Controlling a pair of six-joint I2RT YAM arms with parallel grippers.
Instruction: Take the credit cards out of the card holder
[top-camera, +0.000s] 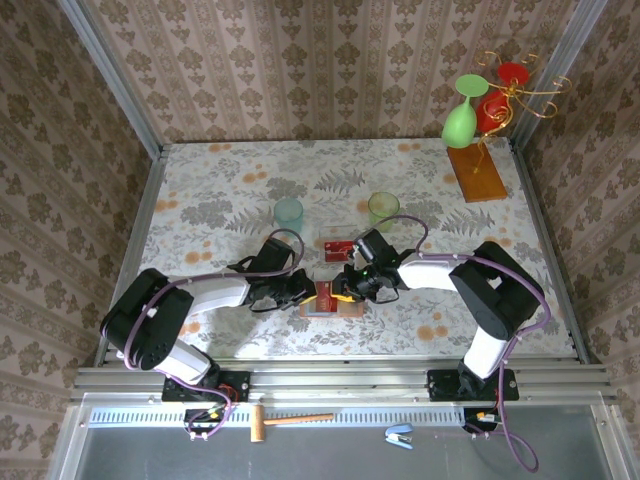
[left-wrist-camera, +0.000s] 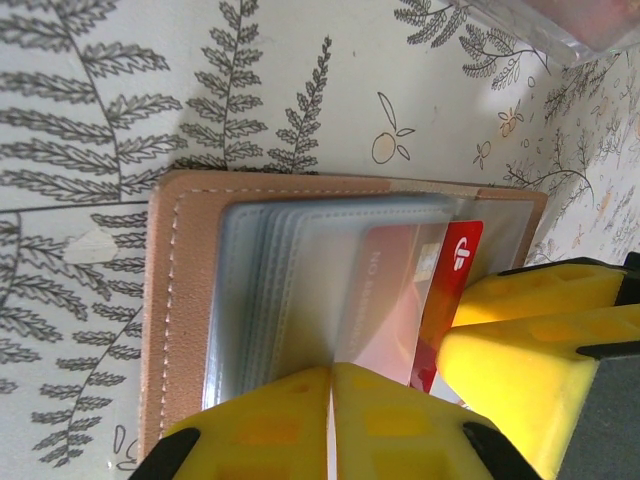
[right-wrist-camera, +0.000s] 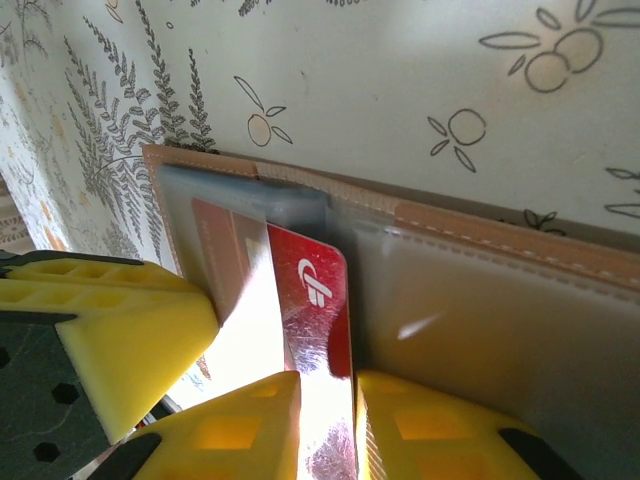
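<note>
top-down scene of a floral-patterned worktop (top-camera: 220, 200), with two robot arms reaching in from its near edge. a tan leather card holder (top-camera: 325, 300) lay open and flat near the front middle of the worktop, between the two arms.

the left pincer (left-wrist-camera: 330, 385) was clenched, its yellow fingertips close together with only a thin gap. it met the near edge of the holder's grey-blue clear sleeves. a pale red card (left-wrist-camera: 385, 300) sat inside one sleeve, visible through the plastic.

beside it, a bright red card (right-wrist-camera: 320, 290) with a white logo stuck partway out of its pocket. the right pincer (right-wrist-camera: 327, 390) was closing around the free end of that card, with one yellow finger on each side. glare washed out part of the card.

just beyond the holder and apart from it lay a loose red card (top-camera: 340, 247). farther back stood a teal cup (top-camera: 288, 212) and a green cup (top-camera: 383, 208), well apart from each other.

in the far right corner, a wire stand on a wooden base (top-camera: 477, 172) held a green glass (top-camera: 460, 118) and a red glass (top-camera: 492, 108) upside down. a hammer (top-camera: 285, 420) lay on the strip in front of the arm bases.
</note>
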